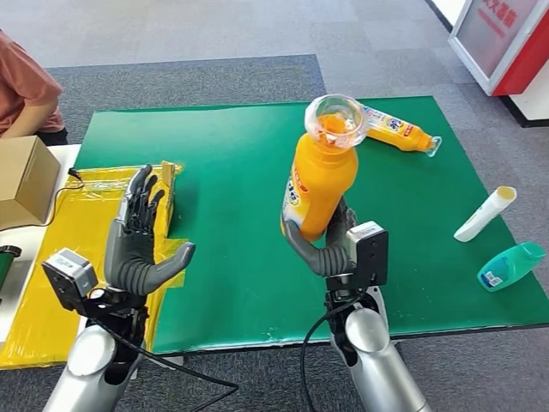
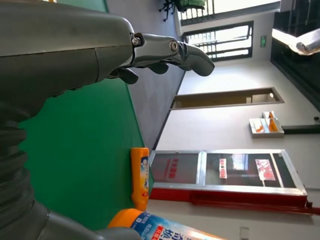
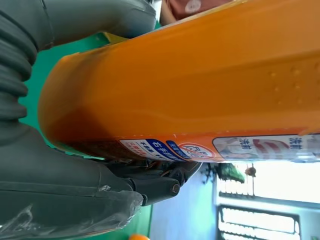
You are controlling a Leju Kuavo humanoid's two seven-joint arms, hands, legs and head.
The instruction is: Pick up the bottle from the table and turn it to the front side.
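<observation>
Bottle (image 1: 322,176), orange with a clear cap on top, sits in the right hand (image 1: 330,245) at the centre of the head view, lifted off the green mat (image 1: 239,223) and leaning a little toward the upper right. The grey thumb curls round its lower left side and the darker fingers press behind its base, so the hand has a firm hold on it. A label strip runs down the bottle's left edge there. In the right wrist view the orange body (image 3: 181,85) crosses most of the frame, with a blue and white label band along its lower side and the fingers (image 3: 158,182) tucked beneath.

The left hand (image 1: 137,240) stands raised at the lower left of the head view, palm facing right, fingers spread and upright, thumb sticking out to the right, holding nothing. It hangs over a yellow sheet (image 1: 58,257) that lies beside the mat.

A second orange bottle (image 1: 398,130) lies on its side at the upper right of the mat. A white tube (image 1: 485,213) and a teal bottle (image 1: 511,266) lie near the right edge, close to each other. A cardboard box (image 1: 25,178) rests at the left edge, and a person in a rust sleeve (image 1: 22,86) sits at the upper left.
</observation>
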